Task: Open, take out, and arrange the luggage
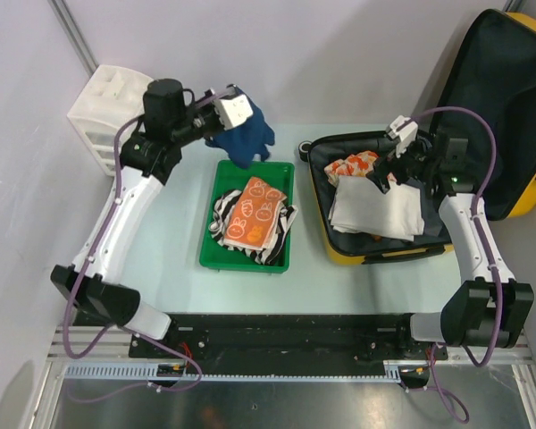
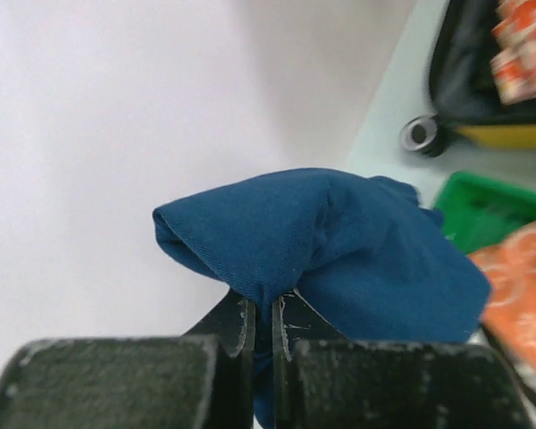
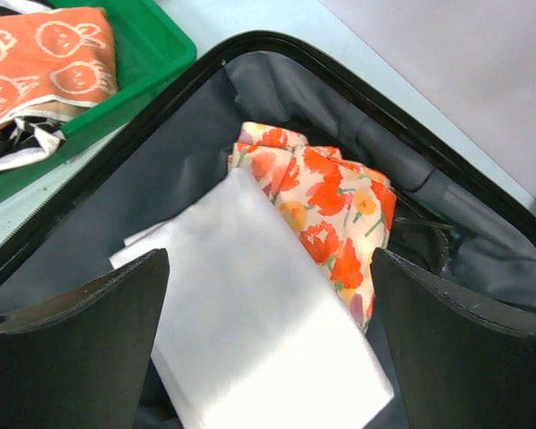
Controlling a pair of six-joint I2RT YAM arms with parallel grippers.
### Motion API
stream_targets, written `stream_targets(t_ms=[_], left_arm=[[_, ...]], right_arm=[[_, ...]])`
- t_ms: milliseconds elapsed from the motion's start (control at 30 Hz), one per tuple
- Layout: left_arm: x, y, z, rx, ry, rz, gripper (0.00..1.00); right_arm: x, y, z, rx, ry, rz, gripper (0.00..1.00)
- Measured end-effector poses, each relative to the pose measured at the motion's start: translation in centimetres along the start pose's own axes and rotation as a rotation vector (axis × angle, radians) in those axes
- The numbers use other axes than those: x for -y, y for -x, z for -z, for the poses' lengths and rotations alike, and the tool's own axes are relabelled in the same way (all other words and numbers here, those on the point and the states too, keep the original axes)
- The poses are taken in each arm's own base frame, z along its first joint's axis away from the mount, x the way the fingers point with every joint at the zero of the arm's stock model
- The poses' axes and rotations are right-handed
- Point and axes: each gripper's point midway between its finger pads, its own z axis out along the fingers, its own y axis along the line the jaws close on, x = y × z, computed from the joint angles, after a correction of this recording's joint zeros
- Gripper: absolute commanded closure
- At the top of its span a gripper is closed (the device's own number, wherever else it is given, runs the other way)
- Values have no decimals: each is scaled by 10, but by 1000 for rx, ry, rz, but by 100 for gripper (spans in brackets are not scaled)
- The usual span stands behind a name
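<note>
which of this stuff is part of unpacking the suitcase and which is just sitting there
Part of the job:
suitcase
blue cloth in the left gripper
white cloth and floral cloth inside the suitcase
green tray, orange cloth and striped cloth in it

Just lying about:
white drawer unit

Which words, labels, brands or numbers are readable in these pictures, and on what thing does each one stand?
None: no text is readable in any view.
The orange cloth in the green tray bears only rabbit drawings, the floral cloth in the luggage only flowers.
The blue cloth in the left gripper is plain.
</note>
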Motion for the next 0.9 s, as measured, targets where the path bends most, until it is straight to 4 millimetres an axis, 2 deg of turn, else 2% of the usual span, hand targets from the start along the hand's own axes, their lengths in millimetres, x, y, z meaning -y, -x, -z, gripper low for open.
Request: stream_targets(t_ms=[100,167,267,333,433,567,633,700,900], left_arm=[[-28,-18,-6,-37,34,-110,100],[-37,-32,-8,-64,39,-183,100],[-25,-48,-10,-69,-7,-255,100],[3,-59,-8,-59,-73,-295,100],[70,-76,4,-49,-210,-333,100],[157,-84,28,-12,-389,-330,100],[187,-84,41,1,-460,-322,100],[203,-80,52,9,-507,-313,100],[217,-69,79,13,-556,-286,100]], right_arm=[[-9,4,-6,-1,18,12,0],[-14,5,-9,-3,26,19,0],[-16,5,-9,-10,25,20,0],[-16,4,-8,-18,21,18,0],[-17,2,-6,-28,17,13,1],[-18,1,-3,-38,17,9,0],[-20,0,-2,-45,18,7,0],[-21,-1,0,-52,20,6,0],[-24,-3,4,-65,22,9,0]])
